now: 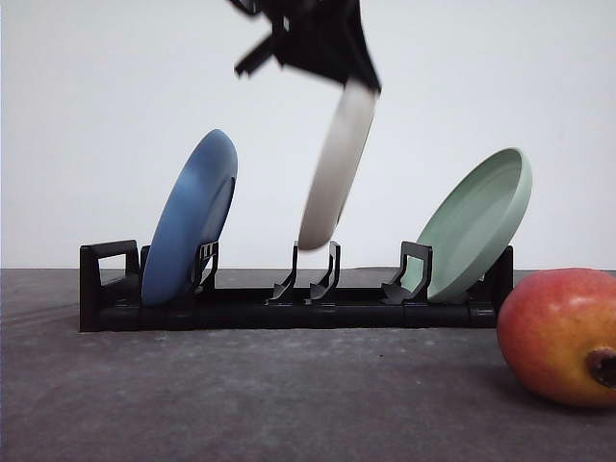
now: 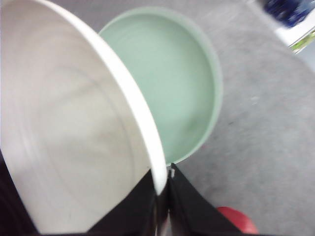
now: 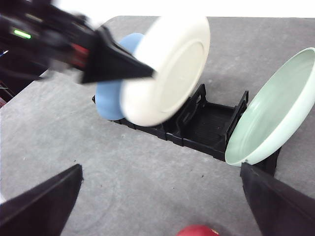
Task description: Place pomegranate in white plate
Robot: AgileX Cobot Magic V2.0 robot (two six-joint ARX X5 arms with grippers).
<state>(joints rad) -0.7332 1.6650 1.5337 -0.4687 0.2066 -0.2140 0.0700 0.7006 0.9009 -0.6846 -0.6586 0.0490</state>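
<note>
Front view has the left gripper pinched on the rim of the white plate, hanging just above the black rack between the blue plate and pale green plate. Clear the slots fully, then lay it flat on the table. The pomegranate waits nearby; the right gripper hovers spread wide, holding nothing

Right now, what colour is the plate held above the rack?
Off-white plate; right wrist view shows it best.
</note>
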